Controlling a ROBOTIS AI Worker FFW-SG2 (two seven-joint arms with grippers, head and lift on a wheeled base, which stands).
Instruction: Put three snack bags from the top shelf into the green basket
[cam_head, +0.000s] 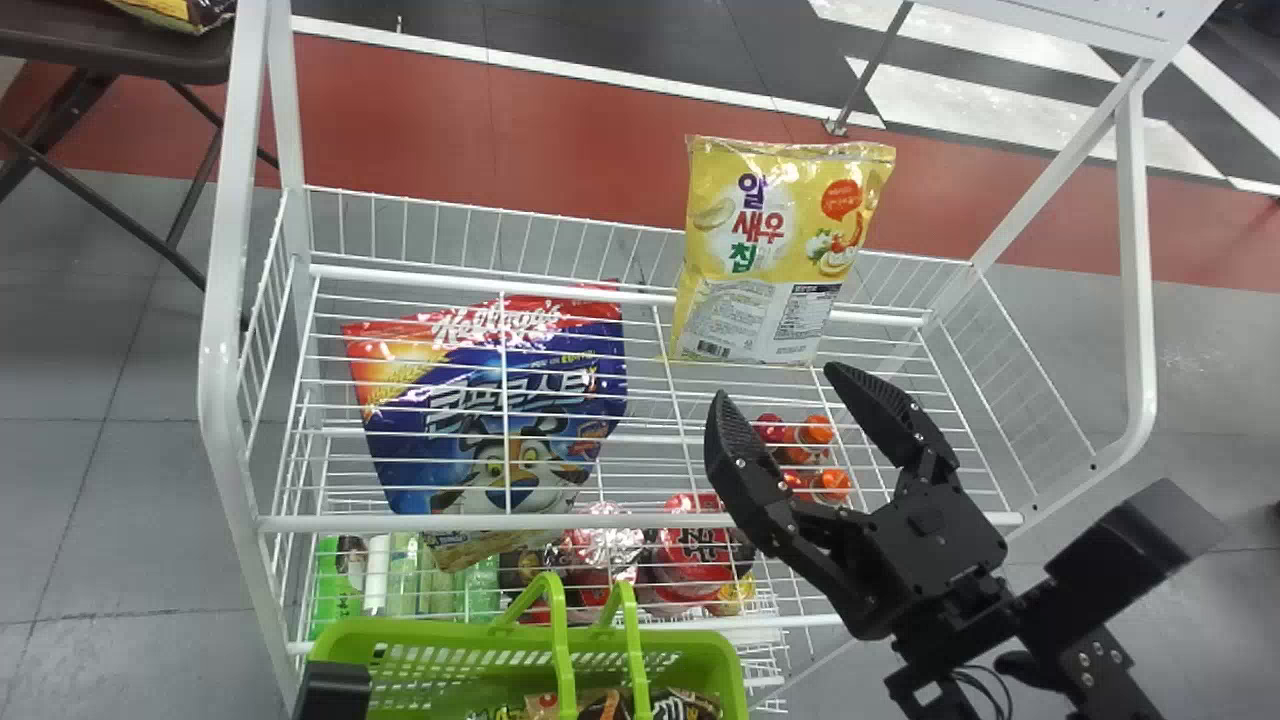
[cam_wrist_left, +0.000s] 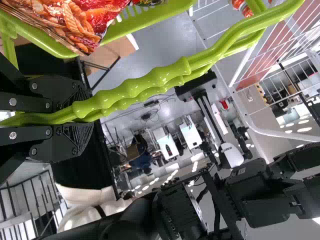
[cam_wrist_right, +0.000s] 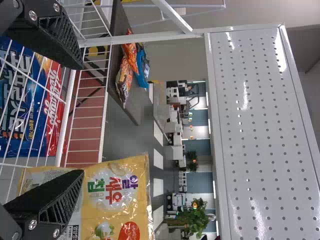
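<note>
Nearest, at the bottom edge of the head view: green basket (cam_head: 400, 640), both handles raised. Left arm (cam_head: 335, 692) comes in at the basket's left end. Left claw (cam_wrist_left: 82, 112) is clenched on the basket handles (cam_wrist_left: 135, 92), both of them between its fingers. Glossy snack packets (cam_head: 605, 705) lie in the basket; the left wrist view has one with an orange and red front close by the rim.

Right claw (cam_head: 778, 385) over the right half of the wire shelf (cam_head: 665, 430), fingers spread wide, released, tips toward the back. The head view has the tips near the lower edge of the yellow bag (cam_head: 770, 250); cannot tell whether they touch it. That bag is upright at the back of the top shelf, right of centre, print facing the robot.

Left of it, a large blue and red cereal bag (cam_head: 480, 400), seen behind the shelf wires. Lower down through the mesh: orange-capped bottles (cam_head: 818, 430), red packs (cam_head: 690, 550) and green bottles (cam_head: 480, 585).

Farther off, beyond the rack's (cam_head: 222, 340) left side, a brown bench (cam_head: 110, 50) carries more bags; the right wrist view picks out orange ones (cam_wrist_right: 125, 80) and a blue one (cam_wrist_right: 142, 67).
</note>
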